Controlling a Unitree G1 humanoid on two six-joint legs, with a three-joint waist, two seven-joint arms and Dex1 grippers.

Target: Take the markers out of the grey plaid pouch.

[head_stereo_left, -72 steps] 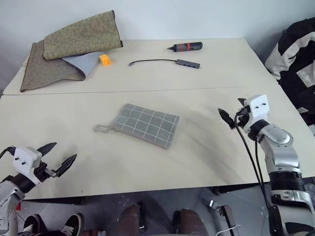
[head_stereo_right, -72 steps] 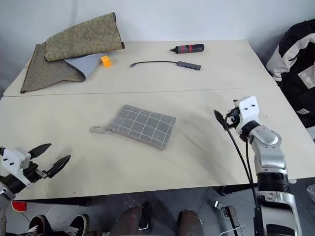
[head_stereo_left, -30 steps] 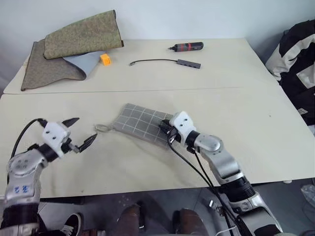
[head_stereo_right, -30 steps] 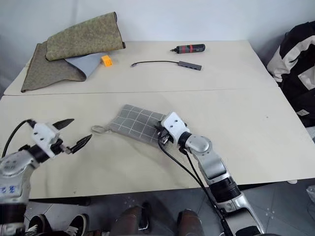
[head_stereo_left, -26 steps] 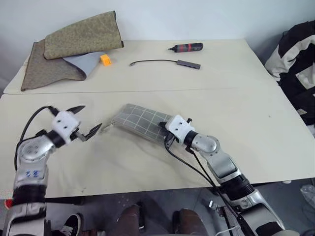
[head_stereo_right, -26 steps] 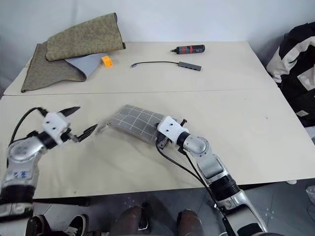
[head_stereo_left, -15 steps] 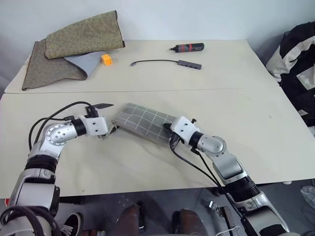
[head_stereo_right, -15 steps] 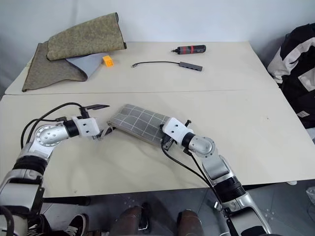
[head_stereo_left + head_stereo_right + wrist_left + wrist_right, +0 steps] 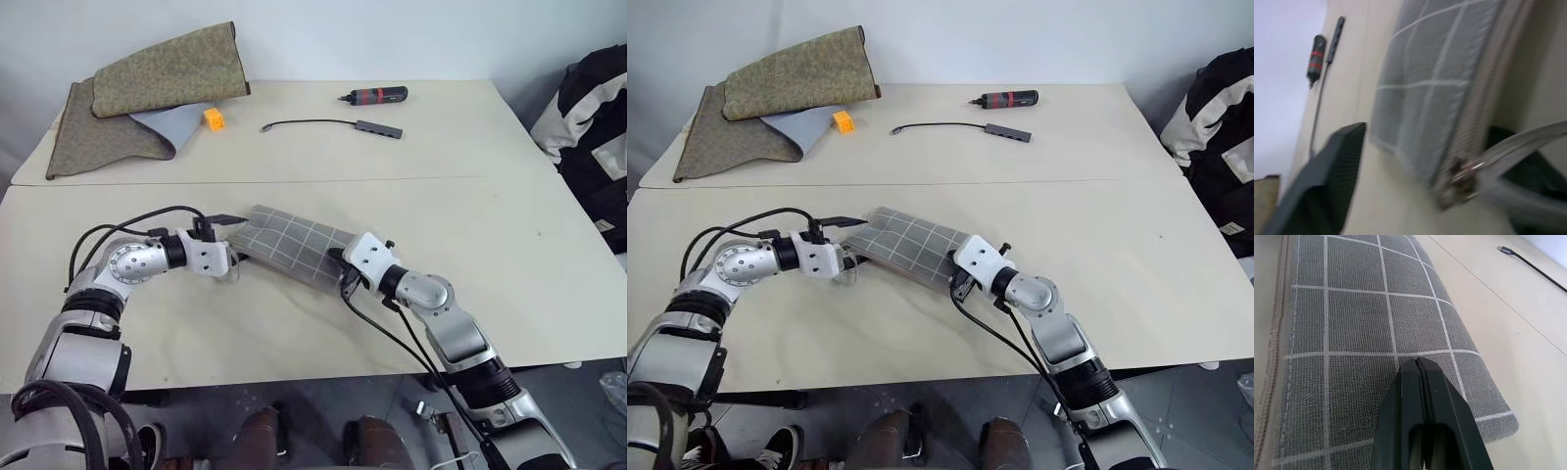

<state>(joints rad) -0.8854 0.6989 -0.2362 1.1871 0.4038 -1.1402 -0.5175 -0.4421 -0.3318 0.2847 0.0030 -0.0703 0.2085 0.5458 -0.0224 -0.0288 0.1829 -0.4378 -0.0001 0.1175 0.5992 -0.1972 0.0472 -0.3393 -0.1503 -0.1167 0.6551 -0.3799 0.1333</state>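
My view of the cream table (image 9: pixel 549 264): the grey plaid pouch (image 9: pixel 294 245) lies between my two sets of jaws. Well beyond them sit an olive speckled cloth (image 9: pixel 147 88), a small orange block (image 9: pixel 213 118), a black cable with adapter (image 9: pixel 333 125) and a black-and-red tool (image 9: pixel 374 95).

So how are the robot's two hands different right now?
The left hand sits at the grey plaid pouch's loop end, its fingers apart around the zipper pull; the right hand is at the opposite end, fingers pressed together. The left hand has looping black cables behind it; the right's cable trails down its arm. Both have black fingers and reach the pouch.
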